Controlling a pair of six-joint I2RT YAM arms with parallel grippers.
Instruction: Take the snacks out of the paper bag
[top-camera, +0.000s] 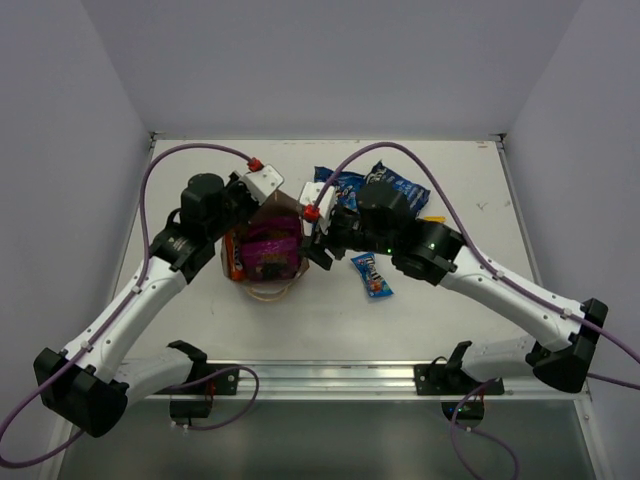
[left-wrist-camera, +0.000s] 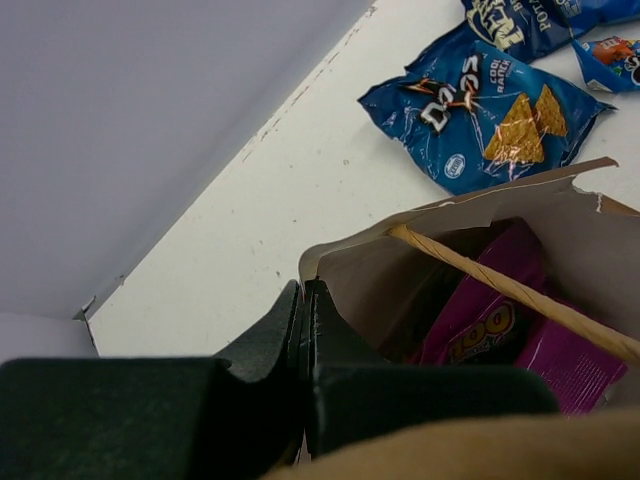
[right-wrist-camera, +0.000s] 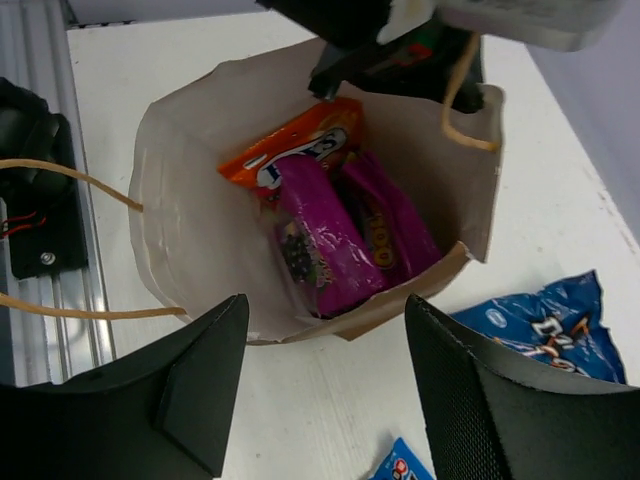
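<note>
- Three packets at least are left inside the paper bag (right-wrist-camera: 180, 200) — two magenta bags (right-wrist-camera: 330, 240) and an orange bag (right-wrist-camera: 300, 145) — which stands mid-counter (top-camera: 340, 320).
- Already out, lying to the bag's right: two blue chip bags (left-wrist-camera: 480, 110) and a small blue candy pack (top-camera: 372, 276).
- The left tool (left-wrist-camera: 303, 300) is pinched shut on the bag's rim, holding the mouth open.
- The right tool (right-wrist-camera: 325, 390) hovers over the opening, jaws parted, gripping nothing.
- The job looks roughly half done — whether anything lies beneath the visible packets cannot be told.
</note>
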